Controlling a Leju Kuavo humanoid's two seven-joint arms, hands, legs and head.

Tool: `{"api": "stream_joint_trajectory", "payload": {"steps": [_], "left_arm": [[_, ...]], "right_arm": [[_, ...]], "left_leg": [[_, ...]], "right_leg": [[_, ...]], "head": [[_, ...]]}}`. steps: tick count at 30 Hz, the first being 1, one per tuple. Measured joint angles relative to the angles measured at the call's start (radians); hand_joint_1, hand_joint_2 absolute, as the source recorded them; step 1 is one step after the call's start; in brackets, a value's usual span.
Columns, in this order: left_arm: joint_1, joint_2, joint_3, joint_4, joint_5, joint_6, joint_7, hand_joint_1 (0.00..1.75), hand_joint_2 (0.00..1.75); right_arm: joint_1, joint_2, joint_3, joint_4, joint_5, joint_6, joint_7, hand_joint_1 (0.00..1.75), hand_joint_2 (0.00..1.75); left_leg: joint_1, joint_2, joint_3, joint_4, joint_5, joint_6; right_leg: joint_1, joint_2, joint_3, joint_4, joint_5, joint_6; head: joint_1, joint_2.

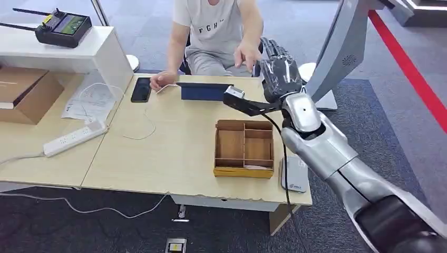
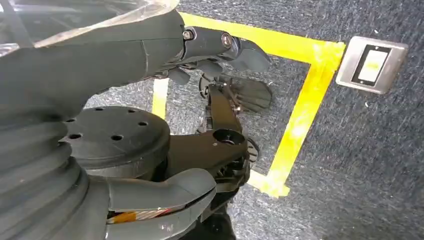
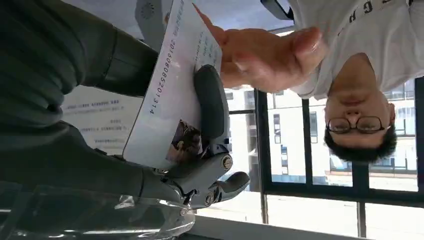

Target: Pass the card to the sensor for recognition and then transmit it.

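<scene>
I see the right hand (image 1: 278, 71) raised at upper centre-right of the head view, beyond the far edge of the counter (image 1: 179, 153); its dark fingers are pressed against the card (image 3: 172, 95), with the thick thumb (image 3: 212, 102) clamping the card's face; the card is thus pinched in the right hand. In the right wrist view the card sits at upper centre of the frame; it is white and rectangular, carries a long printed number along one edge, lines of small dark text, and a small dark photo patch near the thumb's base. A person's hand (image 3: 265, 57) touches the card's far end at upper centre of that frame; I cannot tell how firmly it grips. In the head view a blue sensor stand (image 1: 203, 91) sits at upper centre of the counter, and a wooden divided tray (image 1: 244, 150) sits at centre-right. The left hand (image 2: 150, 115) hangs over grey carpet with yellow tape (image 2: 300, 115); its fingers are spread, holding nothing.
</scene>
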Motion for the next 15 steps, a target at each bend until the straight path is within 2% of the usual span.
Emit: {"api": "stream_joint_trajectory", "payload": {"steps": [6,10,15], "left_arm": [[0.000,-0.001,0.000,0.000,-0.005,0.000,0.007,0.00,1.75],[0.000,-0.001,0.000,0.000,0.015,-0.025,0.020,0.00,1.75],[0.000,-0.001,0.000,0.000,0.025,-0.035,0.008,0.00,1.75]], "right_arm": [[-0.002,0.020,0.004,0.053,0.002,-0.005,-0.006,1.75,1.75],[-0.003,0.030,0.004,0.085,0.002,-0.014,-0.016,1.75,1.75],[-0.005,0.039,0.004,0.116,0.007,-0.020,-0.019,1.75,1.75]], "left_leg": [[0.000,0.000,0.000,0.000,0.000,0.000],[0.000,0.000,0.000,0.000,0.000,0.000],[0.000,0.000,0.000,0.000,0.000,0.000]], "right_leg": [[0.000,0.000,0.000,0.000,0.000,0.000],[0.000,0.000,0.000,0.000,0.000,0.000],[0.000,0.000,0.000,0.000,0.000,0.000]], "head": [[0.000,0.000],[0.000,0.000],[0.000,0.000]]}}
